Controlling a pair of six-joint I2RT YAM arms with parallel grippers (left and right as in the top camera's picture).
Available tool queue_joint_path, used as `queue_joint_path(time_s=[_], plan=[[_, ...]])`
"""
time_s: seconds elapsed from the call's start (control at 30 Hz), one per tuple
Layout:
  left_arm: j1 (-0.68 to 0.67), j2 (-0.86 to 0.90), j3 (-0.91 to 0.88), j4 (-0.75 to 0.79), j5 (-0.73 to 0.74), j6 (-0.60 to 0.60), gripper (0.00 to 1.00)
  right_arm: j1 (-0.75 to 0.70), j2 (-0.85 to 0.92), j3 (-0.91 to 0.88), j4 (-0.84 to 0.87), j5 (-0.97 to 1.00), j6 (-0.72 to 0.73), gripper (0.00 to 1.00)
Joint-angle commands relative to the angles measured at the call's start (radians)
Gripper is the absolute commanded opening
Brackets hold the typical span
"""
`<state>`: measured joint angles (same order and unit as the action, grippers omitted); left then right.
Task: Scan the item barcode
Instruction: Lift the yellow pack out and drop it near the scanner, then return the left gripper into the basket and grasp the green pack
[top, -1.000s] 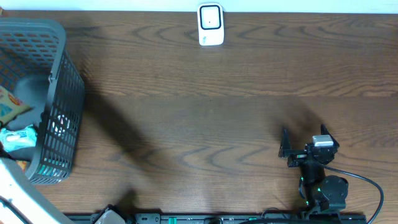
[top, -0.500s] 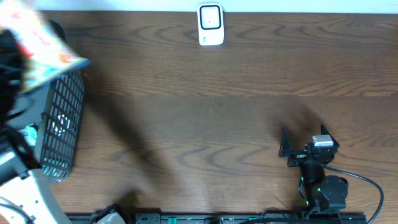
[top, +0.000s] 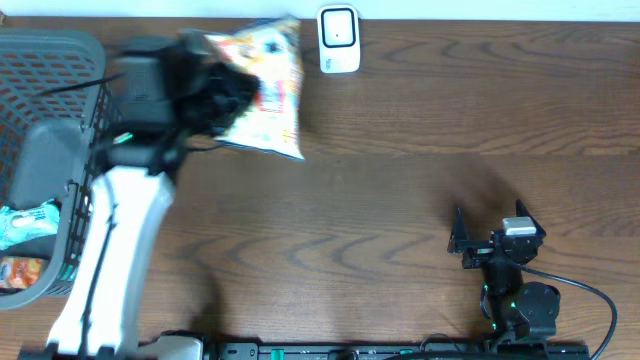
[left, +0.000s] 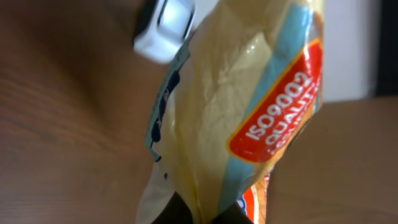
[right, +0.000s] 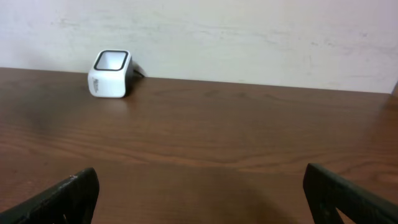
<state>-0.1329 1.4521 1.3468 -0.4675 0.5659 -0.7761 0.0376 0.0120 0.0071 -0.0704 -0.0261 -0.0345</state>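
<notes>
The item is a yellow snack bag (top: 265, 90) with red and blue print, hanging above the table just left of the white barcode scanner (top: 339, 40). My left gripper (top: 225, 95) is shut on the bag's edge. In the left wrist view the bag (left: 249, 112) fills the frame above the gripper (left: 202, 211), with the scanner (left: 165, 28) behind its top; no barcode shows. My right gripper (top: 462, 240) rests open and empty at the front right. Its wrist view shows the scanner (right: 112, 73) far off to the left, between the spread fingers (right: 68, 196).
A grey mesh basket (top: 60, 50) stands at the left edge, holding a teal packet (top: 25, 222) and an orange packet (top: 20, 270). The white left arm (top: 110, 250) reaches from the front left over the basket's side. A wall runs behind the scanner.
The left arm has lifted the snack bag out of the basket and carried it right, towards the scanner. The right arm has not moved.
</notes>
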Motion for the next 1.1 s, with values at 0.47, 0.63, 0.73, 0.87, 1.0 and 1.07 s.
queue_joint_path(time_s=[0.47, 0.63, 0.73, 0.87, 1.0, 1.07], plan=[[-0.275, 0.294, 0.027, 0.109, -0.068, 0.146, 0.87, -0.004, -0.006, -0.002, -0.005, 0.005, -0.008, 0.99], [-0.119, 0.094, 0.077, -0.022, -0.064, 0.284, 0.89, -0.004, -0.006, -0.002, -0.005, 0.005, -0.008, 0.99], [0.02, -0.04, 0.087, -0.095, -0.121, 0.311, 0.89, -0.004, -0.006, -0.002, -0.005, 0.005, -0.008, 0.99], [0.224, -0.195, 0.087, -0.177, -0.18, 0.312, 0.89, -0.004, -0.006, -0.002, -0.005, 0.005, -0.008, 0.99], [0.454, -0.319, 0.087, -0.271, -0.209, 0.312, 0.89, -0.004, -0.006, -0.002, -0.005, 0.005, -0.008, 0.99], [0.556, -0.357, 0.087, -0.324, -0.213, 0.323, 0.89, -0.004, -0.006, -0.002, -0.005, 0.005, -0.008, 0.99]])
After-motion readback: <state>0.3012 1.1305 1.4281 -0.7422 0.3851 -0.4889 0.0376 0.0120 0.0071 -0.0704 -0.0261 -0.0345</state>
